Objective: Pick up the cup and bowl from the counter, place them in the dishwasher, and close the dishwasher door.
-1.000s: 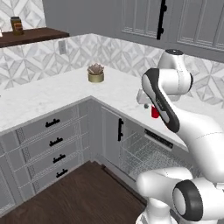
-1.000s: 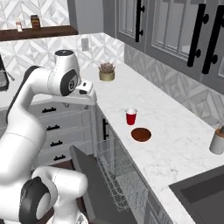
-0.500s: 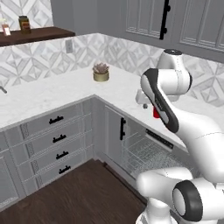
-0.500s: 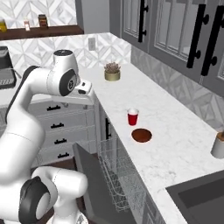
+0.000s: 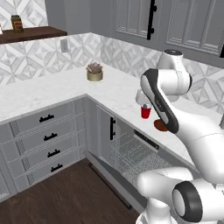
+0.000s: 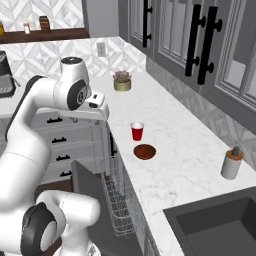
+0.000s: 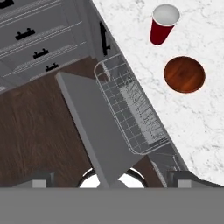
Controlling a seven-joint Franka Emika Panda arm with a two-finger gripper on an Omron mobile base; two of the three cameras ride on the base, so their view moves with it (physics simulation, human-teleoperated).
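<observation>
The red cup [image 7: 162,25] stands upright on the white marble counter [image 6: 170,125], near its front edge. The dark reddish-brown bowl [image 7: 184,74] lies right next to it, also on the counter. Both show again in the right base view, the cup [image 6: 137,131] and the bowl [image 6: 144,151]. The dishwasher is open below them, its wire rack [image 7: 131,109] pulled out over the lowered dishwasher door [image 7: 94,127]. My gripper [image 7: 112,179] hangs open above the rack and door, short of the counter edge, with nothing between its fingers.
A gold plant pot [image 6: 121,81] sits at the counter's corner. A grey soap dispenser [image 6: 231,163] stands by the dark sink [image 6: 215,225]. Grey drawers with black handles [image 5: 48,135] run to the left. Dark wood floor [image 5: 65,197] lies in front of the door.
Both base pictures have shifted slightly sideways as a whole, so the base has moved. The arm keeps its pose and the gripper stays open. Cup and bowl have not moved.
</observation>
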